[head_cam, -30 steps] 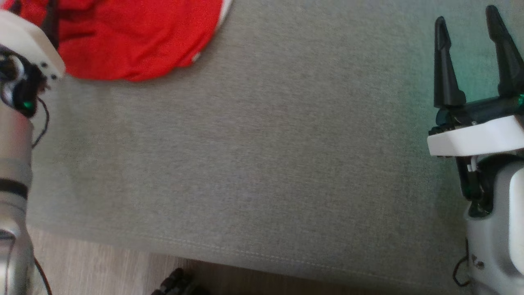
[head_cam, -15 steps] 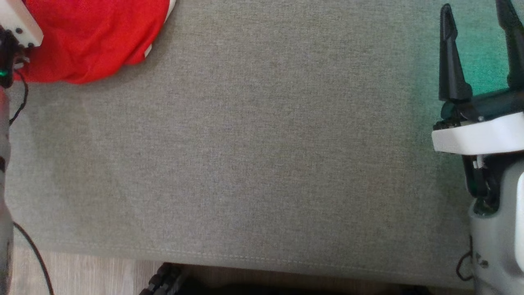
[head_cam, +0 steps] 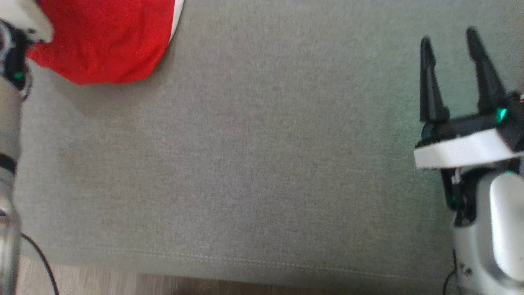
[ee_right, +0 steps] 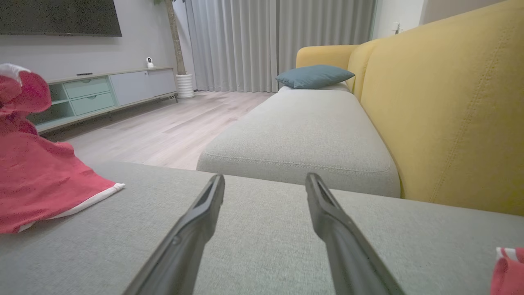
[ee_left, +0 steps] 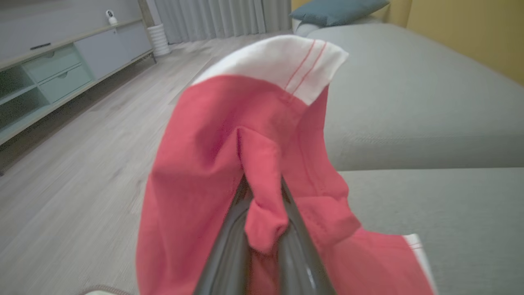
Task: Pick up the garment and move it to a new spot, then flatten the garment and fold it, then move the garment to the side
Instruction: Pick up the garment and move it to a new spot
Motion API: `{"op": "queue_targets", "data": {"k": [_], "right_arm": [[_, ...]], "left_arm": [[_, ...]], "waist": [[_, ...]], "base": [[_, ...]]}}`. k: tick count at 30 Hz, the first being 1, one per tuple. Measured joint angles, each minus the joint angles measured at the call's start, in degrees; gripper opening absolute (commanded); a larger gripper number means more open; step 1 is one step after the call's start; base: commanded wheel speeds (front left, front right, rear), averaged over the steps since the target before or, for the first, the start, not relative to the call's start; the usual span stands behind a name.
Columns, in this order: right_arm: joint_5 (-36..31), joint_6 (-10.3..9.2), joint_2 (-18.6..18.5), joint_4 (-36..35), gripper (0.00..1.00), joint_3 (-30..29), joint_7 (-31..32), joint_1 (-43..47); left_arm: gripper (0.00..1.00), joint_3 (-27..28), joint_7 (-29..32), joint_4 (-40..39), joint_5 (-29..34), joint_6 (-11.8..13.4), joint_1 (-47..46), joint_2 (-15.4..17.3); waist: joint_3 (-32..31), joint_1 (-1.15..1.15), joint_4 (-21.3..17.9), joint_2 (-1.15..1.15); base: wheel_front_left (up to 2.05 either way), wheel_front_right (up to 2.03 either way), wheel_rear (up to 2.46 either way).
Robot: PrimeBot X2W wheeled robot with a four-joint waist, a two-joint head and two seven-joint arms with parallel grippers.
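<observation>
Garment (ee_left: 229, 135), red with white trim, hangs at the left end of the sofa seat (head_cam: 262, 164) from the left end effector (ee_left: 262, 192), which is clenched on one narrow fold while the hem trails on the seat. That thin pinch could slip, or the dragging hem could bunch. Counted: one garment, two end effectors (the right end effector (head_cam: 448, 37) released and empty), and one red-white scrap (ee_right: 507, 270), possibly a second piece.

Red garment (ee_left: 213, 164) with white trim, bunched, partly lifted, lower edge on grey cushion (head_cam: 262, 164)
</observation>
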Motion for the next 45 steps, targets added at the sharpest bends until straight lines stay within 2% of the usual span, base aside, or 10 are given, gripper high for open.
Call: {"op": "queue_targets", "data": {"k": [8, 14, 19, 23, 25, 29, 32, 37, 44, 45], "right_arm": [[3.99, 0.0, 0.58, 5.06, 1.0, -0.25, -3.33, 6.16], [5.99, 0.0, 1.03, 6.19, 1.0, 0.45, -4.83, 6.75], [7.02, 0.0, 1.08, 6.82, 1.0, 0.08, -5.59, 6.87], [7.91, 0.0, 1.09, 7.25, 1.0, 0.4, -6.2, 7.32], [8.4, 0.0, 1.1, 7.62, 1.0, 0.7, -6.66, 7.84], [9.06, 0.0, 1.15, 7.88, 1.0, 0.77, -7.3, 7.89], [9.38, 0.0, 1.15, 8.2, 1.0, 0.76, -7.78, 7.9], [9.49, 0.0, 1.18, 8.66, 1.0, 0.89, -8.15, 7.9], [9.81, 0.0, 1.21, 9.78, 1.0, 1.78, -8.44, 7.94], [9.82, 0.0, 1.21, 9.95, 1.0, 1.93, -8.44, 7.96]], "left_arm": [[0.0, -2.97, -0.55, -8.78, 0.24, 0.11, 4.26, -5.38], [0.0, -5.15, -0.69, -19.69, 4.55, 3.67, 7.36, -6.6], [0.0, -6.34, -0.96, -25.77, 6.25, 6.75, 8.36, -10.22], [0.0, -7.67, -0.98, -28.76, 8.2, 9.51, 9.33, -11.88], [0.0, -8.56, -0.98, -29.84, 9.61, 10.76, 11.72, -12.7], [0.0, -13.77, -0.98, -31.71, 15.36, 14.16, 18.64, -13.24], [0.0, -16.91, -0.98, -31.61, 17.23, 15.49, 24.7, -13.95], [0.0, -21.48, -0.98, -30.77, 18.25, 16.15, 32.53, -15.71], [0.0, -25.51, -0.94, -27.93, 16.57, 16.55, 37.55, -17.39], [0.1, -26.09, -0.8, -27.43, 15.85, 16.72, 38.21, -17.4]], "waist": [[-9.85, 0.0, -0.89, 0.0], [-14.65, -0.01, -3.59, 0.0], [-15.97, 0.0, -7.27, 0.0], [-16.34, -0.01, -9.91, 0.0], [-16.31, 0.0, -11.24, 0.0], [-15.93, 0.0, -13.6, 0.0], [-15.47, 0.0, -14.88, 0.0], [-15.3, 0.0, -15.83, 0.0], [-16.6, 0.0, -15.34, 0.0], [-16.89, 0.0, -15.22, 0.0]], "base": [[0.0, 0.0, 0.0], [0.0, 0.0, 0.0], [0.0, 0.0, 0.0], [0.0, 0.0, 0.0], [0.0, 0.0, 0.0], [0.0, 0.0, 0.0], [0.0, 0.0, 0.0], [0.0, 0.0, 0.0], [0.0, 0.0, 0.0], [0.0, 0.0, 0.0]]}}
